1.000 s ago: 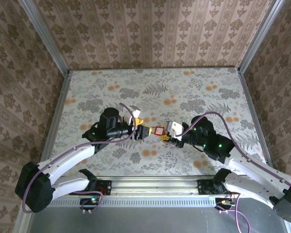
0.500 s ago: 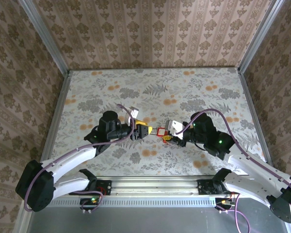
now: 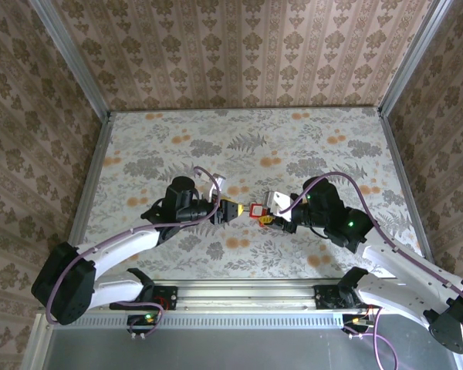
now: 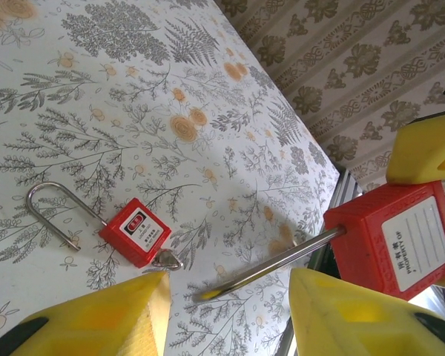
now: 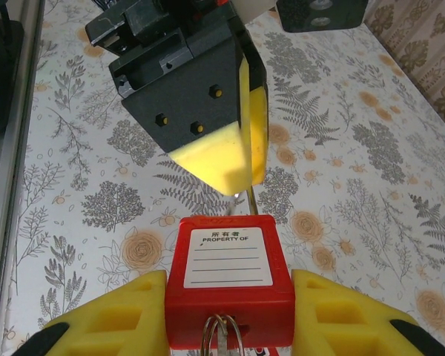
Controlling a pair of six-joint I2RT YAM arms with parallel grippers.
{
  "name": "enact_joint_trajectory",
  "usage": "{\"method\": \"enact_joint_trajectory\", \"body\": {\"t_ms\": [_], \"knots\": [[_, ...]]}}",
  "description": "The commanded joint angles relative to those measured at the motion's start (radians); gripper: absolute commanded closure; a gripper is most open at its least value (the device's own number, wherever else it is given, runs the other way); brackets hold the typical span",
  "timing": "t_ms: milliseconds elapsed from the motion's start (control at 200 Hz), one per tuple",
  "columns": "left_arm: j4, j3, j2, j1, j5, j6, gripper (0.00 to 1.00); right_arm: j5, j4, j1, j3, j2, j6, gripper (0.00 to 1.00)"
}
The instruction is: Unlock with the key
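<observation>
One red padlock (image 5: 230, 256) clamped in right gripper (image 5: 228, 300), shackle (image 4: 274, 261) tip inside left gripper (image 4: 226, 300), its fingers (image 4: 111, 319) parted, not touching

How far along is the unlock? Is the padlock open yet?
Done: the red padlock is off the table, clamped by its body in the right pincer. In hand: the left pincer stands open, fingers either side of the shackle tip, not gripping. Left: working the key; a ring hangs at the lock's base, but whether a key is in or turned I can't tell. A second padlock lies on the table.
</observation>
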Motion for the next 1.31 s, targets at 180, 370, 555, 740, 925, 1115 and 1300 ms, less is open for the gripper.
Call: {"method": "enact_joint_trajectory", "body": {"t_ms": [180,370,555,740,925,1115,1300], "knots": [[-0.064,-0.013,-0.008,-0.008,-0.041,0.034,0.56,-0.038,0.0,-0.006,0.039,0.003,-0.005,0.88],[-0.126,-0.011,-0.064,-0.002,-0.127,0.037,0.51,0.001,0.027,-0.006,0.012,0.013,0.054,0.89],[-0.236,-0.001,-0.161,0.004,-0.203,0.06,0.44,0.039,0.161,0.006,-0.074,-0.009,0.205,0.89],[-0.301,0.013,-0.205,0.014,-0.207,0.06,0.43,0.252,0.217,0.037,-0.131,-0.01,0.282,0.91],[-0.31,0.007,-0.218,0.014,-0.216,0.071,0.42,0.285,0.26,0.037,-0.158,-0.011,0.416,0.9],[-0.29,0.003,-0.204,0.011,-0.213,0.075,0.41,0.342,0.283,0.031,-0.191,-0.029,0.536,0.9],[-0.274,0.02,-0.174,-0.013,-0.207,0.083,0.41,0.404,0.264,0.028,-0.211,-0.066,0.559,0.91]]}}
